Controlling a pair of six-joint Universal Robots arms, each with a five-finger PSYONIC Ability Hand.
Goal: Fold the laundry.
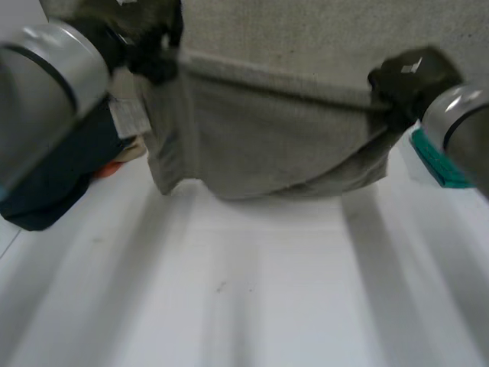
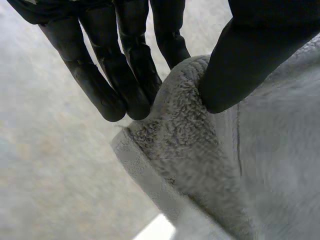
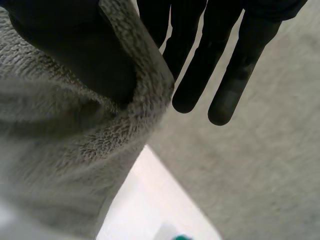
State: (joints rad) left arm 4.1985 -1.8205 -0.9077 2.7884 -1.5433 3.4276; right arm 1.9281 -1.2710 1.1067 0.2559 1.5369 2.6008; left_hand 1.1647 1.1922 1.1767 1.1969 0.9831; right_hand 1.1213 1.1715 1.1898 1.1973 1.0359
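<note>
The left hand (image 2: 122, 75) pinches a nubby fold of the grey fleece cloth (image 1: 275, 130) between straight fingers and thumb at the cloth's left edge. The right hand (image 3: 200, 65) grips the right edge the same way. The soft, thick cloth hangs doubled between them over the smooth white table (image 1: 252, 290). A dark blue heap of fabric (image 1: 46, 183) lies to its left, a flat teal object (image 1: 439, 164) to its right.

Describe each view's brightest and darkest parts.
Head view: the white table is brightest; the grey cloth is dimmer, darkest in the crease just under its upper edge. Left wrist view: the left hand, pinching the cloth's edge, is near black, with faint sheen on its fingers. Right wrist view: the right hand shades the fold it pinches; a bright strip of table shows past the cloth.
</note>
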